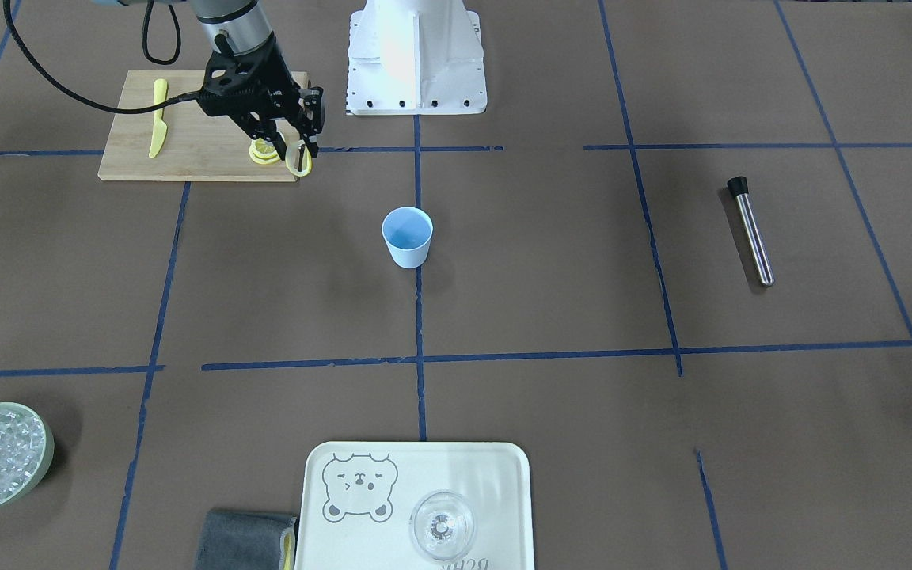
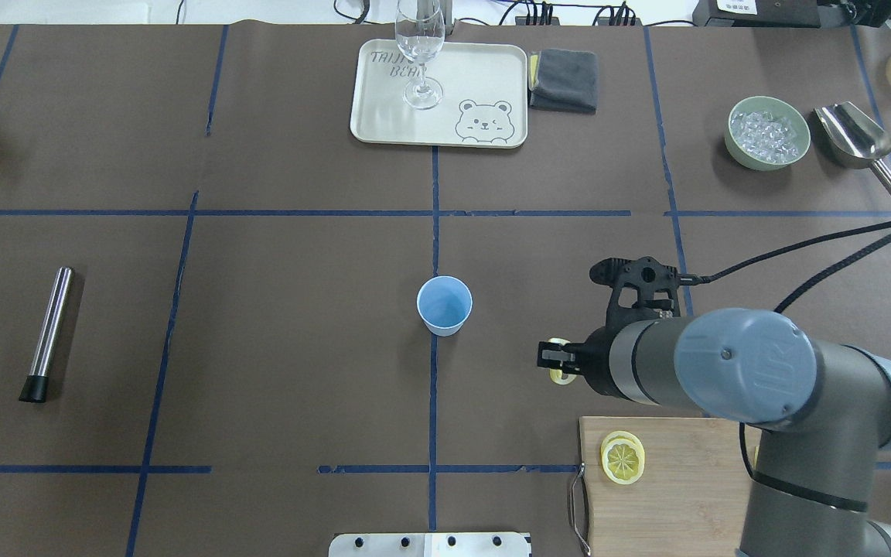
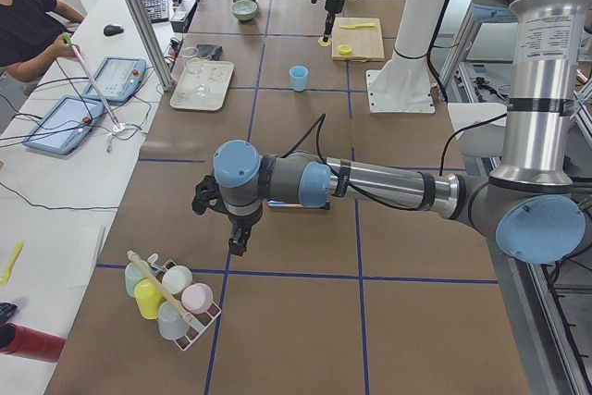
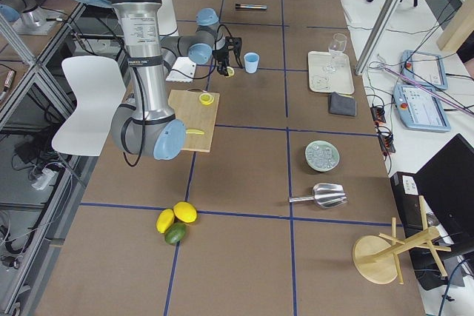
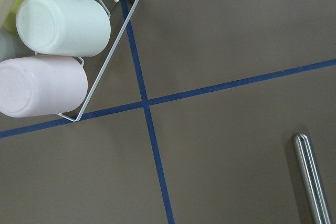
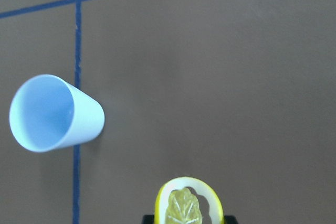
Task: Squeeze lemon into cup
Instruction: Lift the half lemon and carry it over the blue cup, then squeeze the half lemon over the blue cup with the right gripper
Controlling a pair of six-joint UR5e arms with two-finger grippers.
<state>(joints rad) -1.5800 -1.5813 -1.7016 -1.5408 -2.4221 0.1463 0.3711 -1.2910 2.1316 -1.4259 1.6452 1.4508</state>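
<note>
The light blue cup (image 2: 445, 305) stands upright and empty at the table's middle; it also shows in the right wrist view (image 6: 55, 113) and the front view (image 1: 408, 236). My right gripper (image 2: 558, 363) is closed part way on a lemon slice (image 6: 188, 205) and holds it on edge above the table, just off the cutting board (image 2: 670, 495), to the right of the cup and clear of it. Two more lemon slices (image 2: 622, 458) lie stacked on the board. My left gripper (image 3: 236, 238) hangs over the table's far left end near a cup rack (image 3: 166, 298); I cannot tell whether it is open or shut.
A steel muddler (image 2: 49, 333) lies at the left. A tray (image 2: 384, 116) with a clear glass (image 2: 420, 54), a grey cloth (image 2: 564, 80), a green bowl of ice (image 2: 769, 133) and a metal scoop (image 2: 855, 139) sit along the far edge. A yellow knife (image 1: 158, 117) lies on the board.
</note>
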